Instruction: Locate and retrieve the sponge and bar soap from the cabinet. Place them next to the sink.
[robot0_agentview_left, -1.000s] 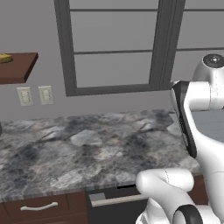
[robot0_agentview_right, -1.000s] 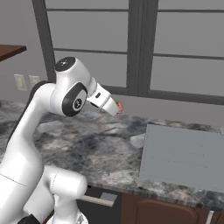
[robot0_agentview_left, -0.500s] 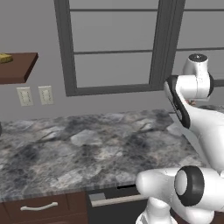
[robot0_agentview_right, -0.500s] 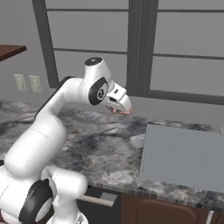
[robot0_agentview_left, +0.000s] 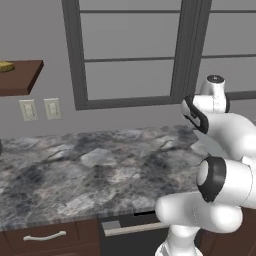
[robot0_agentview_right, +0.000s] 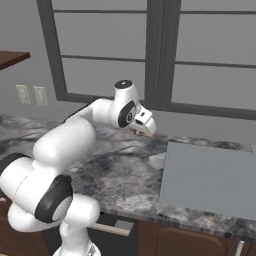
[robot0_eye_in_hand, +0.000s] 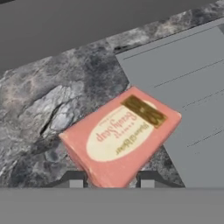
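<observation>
Bar soap (robot0_eye_in_hand: 122, 138), pinkish-red with a pale oval label, sits clamped between the fingers (robot0_eye_in_hand: 75, 179), held above the dark mottled counter (robot0_agentview_right: 120, 167) just left of the pale grey sink (robot0_agentview_right: 210, 180). Far left, the sponge (robot0_agentview_left: 6, 66) lies on the cabinet (robot0_agentview_left: 22, 77) shelf.

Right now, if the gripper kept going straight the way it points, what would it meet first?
Probably the counter beside the sink. The gripper, shut on the soap, points down at that edge; the soap would likely touch first, though depth is unclear.
</observation>
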